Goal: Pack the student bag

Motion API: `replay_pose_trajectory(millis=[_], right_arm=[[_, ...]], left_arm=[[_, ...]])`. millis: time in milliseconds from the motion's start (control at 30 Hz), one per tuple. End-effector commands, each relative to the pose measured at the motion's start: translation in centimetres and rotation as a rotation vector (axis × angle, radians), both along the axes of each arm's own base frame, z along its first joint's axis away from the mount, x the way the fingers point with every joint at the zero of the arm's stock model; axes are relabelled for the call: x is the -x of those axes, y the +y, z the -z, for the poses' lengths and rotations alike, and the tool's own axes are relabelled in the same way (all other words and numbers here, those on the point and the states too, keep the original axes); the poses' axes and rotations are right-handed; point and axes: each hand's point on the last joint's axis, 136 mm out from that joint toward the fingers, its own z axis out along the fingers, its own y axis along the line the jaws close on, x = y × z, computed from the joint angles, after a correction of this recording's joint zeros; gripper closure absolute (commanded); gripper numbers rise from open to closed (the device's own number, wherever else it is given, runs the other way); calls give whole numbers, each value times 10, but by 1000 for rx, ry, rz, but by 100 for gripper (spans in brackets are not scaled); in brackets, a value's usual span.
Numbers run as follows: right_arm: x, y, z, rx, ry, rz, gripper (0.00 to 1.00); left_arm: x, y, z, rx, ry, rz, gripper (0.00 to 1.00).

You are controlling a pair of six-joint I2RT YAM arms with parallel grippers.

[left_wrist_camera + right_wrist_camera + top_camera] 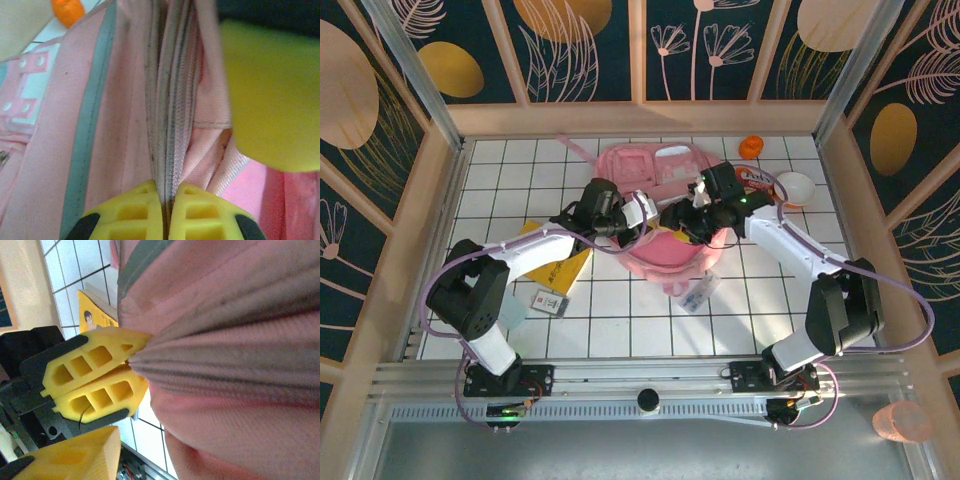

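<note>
student bag [125,125]: matt woven pink cloth | left hand [165,196]: matt yellow plastic | table [620,310]: smooth white tiles

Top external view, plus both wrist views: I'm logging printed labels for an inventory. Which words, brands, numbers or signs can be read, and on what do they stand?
No text is legible.
yellow book: dark print on the cover, too small to read; the right wrist view shows a cartoon figure on it but no words.
small card: marks too small to read.
student bag: no lettering visible.
</note>
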Motion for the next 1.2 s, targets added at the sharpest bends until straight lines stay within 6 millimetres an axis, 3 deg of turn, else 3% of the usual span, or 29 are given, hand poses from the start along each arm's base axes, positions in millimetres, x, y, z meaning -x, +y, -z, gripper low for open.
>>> replay_pose_trajectory(millis=[0, 167, 333, 367, 433, 567, 667, 733, 833, 1000, 1100, 1167], right_arm=[[10, -17, 1, -3, 3, 30, 44], [30, -34, 14, 10, 47, 59, 42], [45, -38, 6, -28, 32, 55, 42], [45, -38, 0, -41, 12, 55, 42], [41, -36, -16, -64, -36, 59, 43], [25, -29, -43, -103, -136, 53, 46], [11, -26, -53, -113, -189, 60, 47], [3, -24, -56, -113, -213, 67, 47], [-9, -26, -58, -85, -242, 89, 47], [-24, -30, -70, -18, -339, 119, 48], [-29, -22, -81, -2, -409, 98, 48], [-33, -8, -90, 3, -468, 66, 49]], left_arm=[[-24, 3, -39, 86, -100, -117, 100], [-37, 5, -40, 99, -86, -187, 100], [-25, -1, -23, 49, -54, -97, 100], [-14, -4, -16, 19, -42, -27, 100], [6, -5, 16, -69, 15, 95, 100], [17, 9, 59, -206, 75, 124, 98], [17, 15, 81, -284, 95, 126, 78], [15, 16, 85, -296, 96, 118, 64], [10, 10, 68, -227, 115, 69, 45], [2, 3, -7, 43, 211, -90, 31], [-12, 23, -35, 207, 324, -271, 27], [-24, 49, -44, 311, 425, -426, 26]])
